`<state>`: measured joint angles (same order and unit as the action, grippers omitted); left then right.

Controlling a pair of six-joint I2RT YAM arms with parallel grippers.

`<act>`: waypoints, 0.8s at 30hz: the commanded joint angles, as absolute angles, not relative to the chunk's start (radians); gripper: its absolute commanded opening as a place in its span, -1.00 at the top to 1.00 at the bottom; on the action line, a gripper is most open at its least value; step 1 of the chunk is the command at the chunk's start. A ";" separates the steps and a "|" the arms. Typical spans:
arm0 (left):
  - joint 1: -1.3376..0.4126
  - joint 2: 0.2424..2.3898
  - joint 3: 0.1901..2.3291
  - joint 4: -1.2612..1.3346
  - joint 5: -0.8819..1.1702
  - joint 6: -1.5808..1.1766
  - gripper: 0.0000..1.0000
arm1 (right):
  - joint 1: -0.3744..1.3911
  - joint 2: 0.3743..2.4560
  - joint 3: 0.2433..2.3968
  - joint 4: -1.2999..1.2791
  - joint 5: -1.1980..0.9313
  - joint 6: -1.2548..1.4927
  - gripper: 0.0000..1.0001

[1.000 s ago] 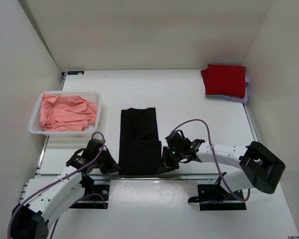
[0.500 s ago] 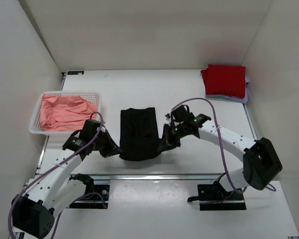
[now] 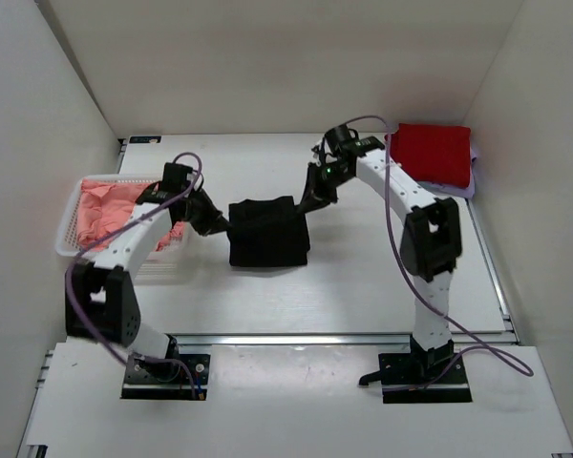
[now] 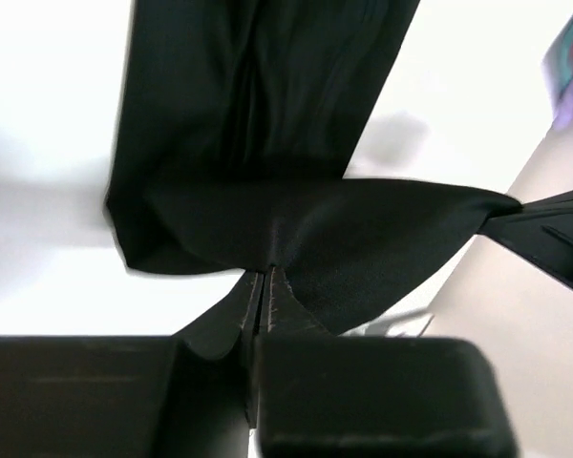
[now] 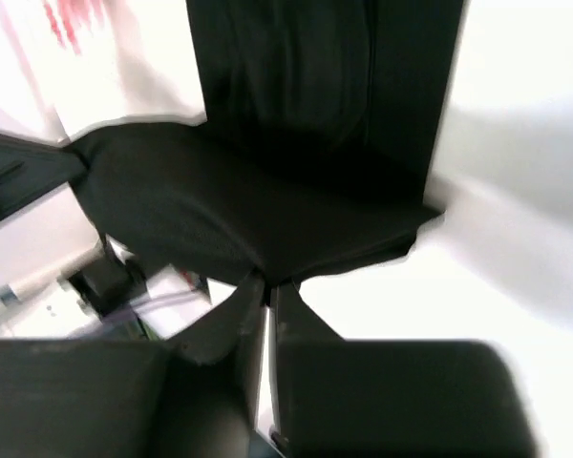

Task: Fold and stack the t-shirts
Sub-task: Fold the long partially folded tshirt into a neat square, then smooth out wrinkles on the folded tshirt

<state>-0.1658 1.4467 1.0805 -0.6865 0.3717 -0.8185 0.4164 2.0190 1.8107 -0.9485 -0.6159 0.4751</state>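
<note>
Clamped with the left gripper on the near left corner of the black t-shirt. In the left wrist view, seen as fingertips drawn almost together with a pinch of black cloth between them. Clamped with the right gripper on the near right corner of the same garment. In the right wrist view, seen as fingertips closed tight on the cloth edge.

Located near the middle of the table, between the two grippers. Doubled over on itself: upper layer stretched taut from one gripper to the other and raised above the lower layer, which lies flat on the table.

Stacked at the far right corner of the table: red t-shirt, folded, on top of a pale lilac t-shirt, with only an edge of the latter showing.

Heaped unfolded at the left side of the table: salmon-pink t-shirts, inside the white mesh basket, just beside the left arm.
</note>
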 commanded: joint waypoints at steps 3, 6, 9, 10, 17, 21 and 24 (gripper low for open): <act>-0.092 1.635 1.262 -0.497 0.339 -0.848 0.68 | 0.371 2.351 2.387 -1.072 -0.604 0.457 0.51; -0.066 1.742 1.360 -0.442 0.344 -0.876 0.12 | 0.353 2.549 2.697 -1.150 -0.577 0.471 0.21; -0.066 1.799 1.439 -0.390 0.367 -0.905 -0.12 | 0.341 2.608 2.806 -1.196 -0.545 0.437 0.15; -0.069 1.810 1.445 -0.376 0.379 -0.908 -0.37 | 0.341 2.618 2.813 -1.209 -0.516 0.408 0.09; -0.117 1.852 1.459 -0.321 0.413 -0.930 -0.97 | 0.417 2.638 2.813 -1.276 -0.339 0.285 -0.03; -0.130 1.871 1.468 -0.383 0.407 -0.868 -0.98 | 0.434 2.663 2.815 -1.264 -0.331 0.271 0.05; -0.143 1.876 1.494 -0.467 0.341 -0.818 -0.97 | 0.439 2.683 2.821 -1.240 -0.336 0.271 0.14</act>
<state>-0.1349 1.8843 1.4487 -0.3889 0.3843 -0.8803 0.4412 2.6598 2.7850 -1.2488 -0.3637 0.2970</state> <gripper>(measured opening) 0.984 0.441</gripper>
